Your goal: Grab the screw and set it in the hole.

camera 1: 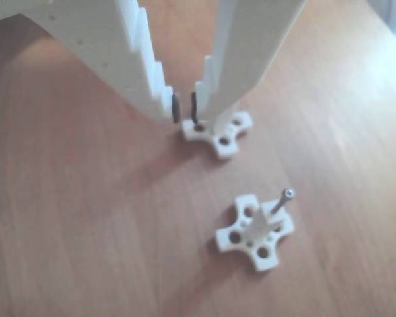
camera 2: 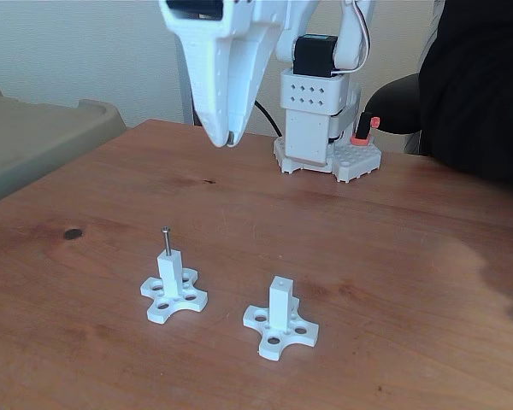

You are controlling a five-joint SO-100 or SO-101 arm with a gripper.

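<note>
Two white plastic posts with cross-shaped bases stand on the brown wooden table (camera 2: 393, 256), side by side and apart; in the fixed view the left post (camera 2: 171, 272) carries the screw (camera 2: 166, 240), its thin dark shank standing upright out of the hole in the post's top face, round head uppermost, most of the shank exposed above the post; the hole itself is covered by the screw, so depth of seating cannot be told; in the other view the same screw (camera 1: 282, 201) rises from the nearer post (camera 1: 259, 228), tilted toward upper right by the camera angle, head bright; the right post in the fixed view (camera 2: 280, 309) has nothing in it, a small dark bore (camera 2: 280, 279) visible on its square end face; in the other view this post (camera 1: 219, 129) sits just behind the fingertips, partly hidden by the right finger

Arm: the gripper (camera 2: 226, 137) hangs well above the table in the fixed view, white fingers pointing down, behind and above the two posts, touching neither; the gripper (camera 1: 184, 109) in the other view shows two stepped white fingers with dark pads at the tips, a narrow gap between them, nothing held; jaws nearly closed and empty; arm base (camera 2: 325, 128) stands at the table's far edge; a small dark spot (camera 2: 73, 233) marks the table left of the posts
</note>
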